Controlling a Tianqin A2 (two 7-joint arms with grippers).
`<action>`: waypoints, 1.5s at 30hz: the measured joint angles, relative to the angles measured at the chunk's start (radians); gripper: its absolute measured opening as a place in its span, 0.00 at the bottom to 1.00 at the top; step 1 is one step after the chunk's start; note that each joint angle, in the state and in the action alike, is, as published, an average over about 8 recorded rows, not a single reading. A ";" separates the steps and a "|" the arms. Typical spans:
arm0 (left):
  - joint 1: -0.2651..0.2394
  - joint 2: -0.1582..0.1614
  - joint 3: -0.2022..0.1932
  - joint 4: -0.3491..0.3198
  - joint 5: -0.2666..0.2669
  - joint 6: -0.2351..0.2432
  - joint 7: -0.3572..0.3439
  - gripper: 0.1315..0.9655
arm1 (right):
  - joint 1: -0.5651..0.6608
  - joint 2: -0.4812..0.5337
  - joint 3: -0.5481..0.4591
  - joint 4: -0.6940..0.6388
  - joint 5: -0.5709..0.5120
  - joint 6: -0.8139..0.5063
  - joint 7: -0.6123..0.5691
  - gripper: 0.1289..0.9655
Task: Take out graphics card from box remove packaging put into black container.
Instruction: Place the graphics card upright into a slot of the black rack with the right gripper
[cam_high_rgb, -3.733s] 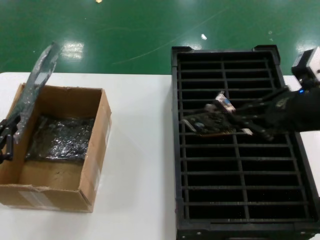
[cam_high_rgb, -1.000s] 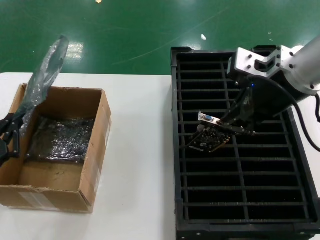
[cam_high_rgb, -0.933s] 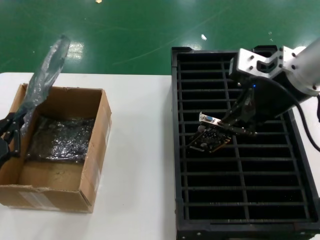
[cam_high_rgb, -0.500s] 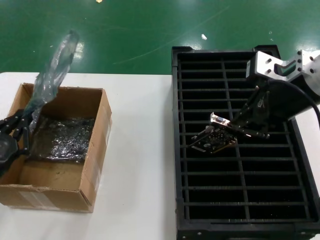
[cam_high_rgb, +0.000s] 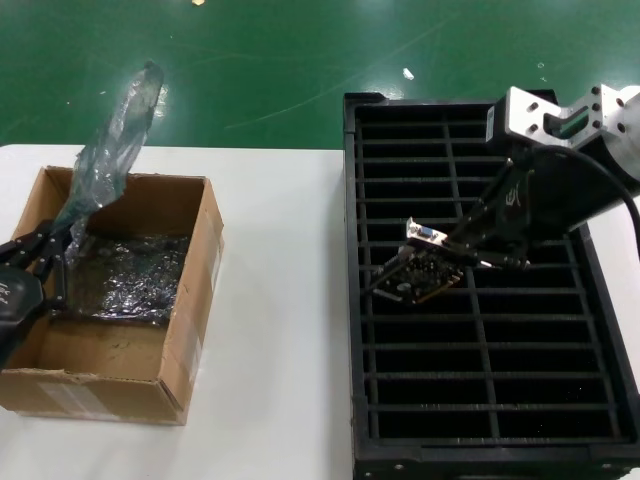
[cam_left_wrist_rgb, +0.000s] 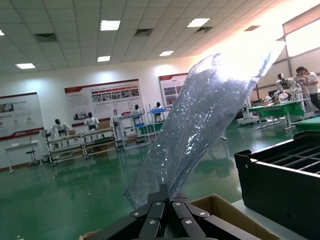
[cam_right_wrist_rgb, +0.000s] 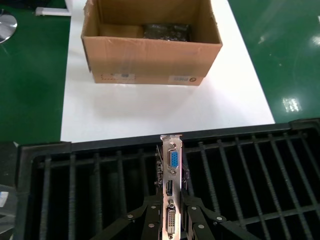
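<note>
My right gripper (cam_high_rgb: 466, 252) is shut on the graphics card (cam_high_rgb: 417, 273) and holds it tilted just above the slots in the left column of the black container (cam_high_rgb: 355, 300). In the right wrist view the card's silver bracket with the blue port (cam_right_wrist_rgb: 172, 172) stands between the closed fingers (cam_right_wrist_rgb: 150, 212). My left gripper (cam_high_rgb: 55, 245) is shut on the empty packaging (cam_high_rgb: 112, 135), a crinkly grey bag standing up over the left wall of the box (cam_high_rgb: 185, 330). The bag (cam_left_wrist_rgb: 200, 125) also rises from the left gripper (cam_left_wrist_rgb: 167, 197) in the left wrist view.
A second bagged card (cam_high_rgb: 125, 278) lies flat on the box floor. The box also shows in the right wrist view (cam_right_wrist_rgb: 150, 52), beyond the container's rim (cam_right_wrist_rgb: 100, 145). White table (cam_high_rgb: 280, 300) lies between box and container; green floor lies beyond.
My right gripper has moved the card a little left and lower over the tray slots. My left gripper has shifted right with the bag, which now leans more to the right.
</note>
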 joint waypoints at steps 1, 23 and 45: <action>-0.003 0.000 0.001 0.004 0.000 0.002 0.002 0.01 | -0.001 0.002 -0.001 0.004 0.001 -0.003 0.004 0.07; -0.024 -0.004 0.013 0.035 0.002 0.014 0.013 0.01 | -0.022 0.028 -0.012 0.017 -0.007 -0.023 0.023 0.07; -0.070 -0.007 0.023 0.119 0.005 0.045 0.040 0.01 | 0.021 0.048 -0.070 0.038 0.023 -0.057 0.086 0.07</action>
